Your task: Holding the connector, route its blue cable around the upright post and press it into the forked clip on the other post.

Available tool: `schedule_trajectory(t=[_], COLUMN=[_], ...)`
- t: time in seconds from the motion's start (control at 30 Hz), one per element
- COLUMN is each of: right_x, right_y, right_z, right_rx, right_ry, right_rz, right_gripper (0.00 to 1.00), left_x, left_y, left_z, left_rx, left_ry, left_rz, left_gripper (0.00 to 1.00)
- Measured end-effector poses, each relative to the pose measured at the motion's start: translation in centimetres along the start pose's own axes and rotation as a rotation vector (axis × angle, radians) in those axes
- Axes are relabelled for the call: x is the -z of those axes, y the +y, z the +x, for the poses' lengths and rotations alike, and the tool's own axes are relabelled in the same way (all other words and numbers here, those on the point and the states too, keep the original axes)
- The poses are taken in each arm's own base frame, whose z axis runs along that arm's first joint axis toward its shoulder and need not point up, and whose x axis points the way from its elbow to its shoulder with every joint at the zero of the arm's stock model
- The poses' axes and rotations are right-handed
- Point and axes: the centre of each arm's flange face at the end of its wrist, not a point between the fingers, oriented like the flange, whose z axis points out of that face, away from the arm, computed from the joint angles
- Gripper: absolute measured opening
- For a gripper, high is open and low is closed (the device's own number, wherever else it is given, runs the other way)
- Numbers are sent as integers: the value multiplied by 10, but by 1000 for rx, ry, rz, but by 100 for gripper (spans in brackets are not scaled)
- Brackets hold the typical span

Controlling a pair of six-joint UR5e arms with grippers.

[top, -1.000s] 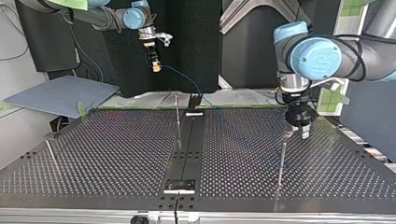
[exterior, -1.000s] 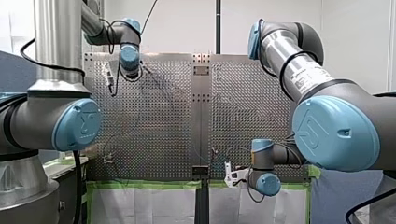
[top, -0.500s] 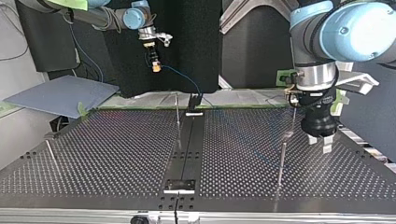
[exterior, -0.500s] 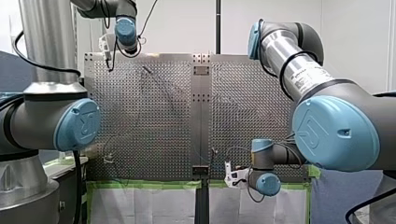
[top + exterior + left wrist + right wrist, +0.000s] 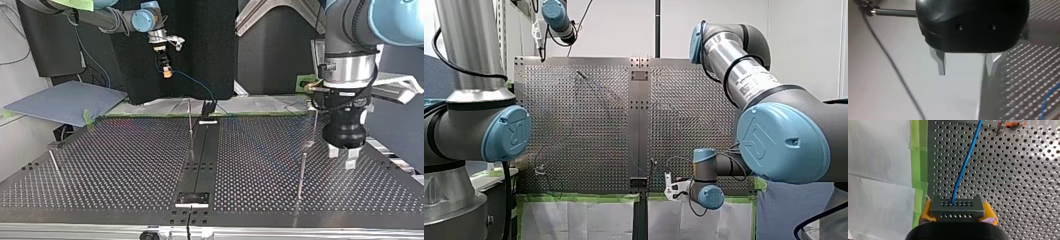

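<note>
Right pincer (image 5: 958, 214): yellow pads clamped on the connector's sides, holding nothing else.
Connector (image 5: 957, 206): small dark block, judged light and rigid; its flanks are the safe hold.
Blue cable (image 5: 965, 167): leaves the connector's face and runs ahead above the counter (image 5: 1023, 185); thin, likely springy, so pull gently.
Upright post (image 5: 190, 125): well beyond; the cable looks not yet routed around it.
Left pincer (image 5: 965, 71): metal fingers wide apart, empty.

Looks like a robotics lab: perforated metal table (image 5: 125, 165) with green tape (image 5: 574, 198) along one edge, black backdrop (image 5: 200, 45) behind two cabled industrial arms (image 5: 744, 75), bare white wall (image 5: 614, 30) beyond the opposite edge.
</note>
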Motion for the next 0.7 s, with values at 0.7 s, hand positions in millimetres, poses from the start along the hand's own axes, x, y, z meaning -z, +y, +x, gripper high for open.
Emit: schedule_trajectory(t=[0.7], right_x=[-2], right_y=[-4], right_z=[1], right_rx=[6], right_ry=[-9], right_rz=[9], right_gripper=[0], left_x=[-33], left_y=[8], left_z=[61], left_rx=[-86], left_ry=[271], left_rz=[-5], left_gripper=[100])
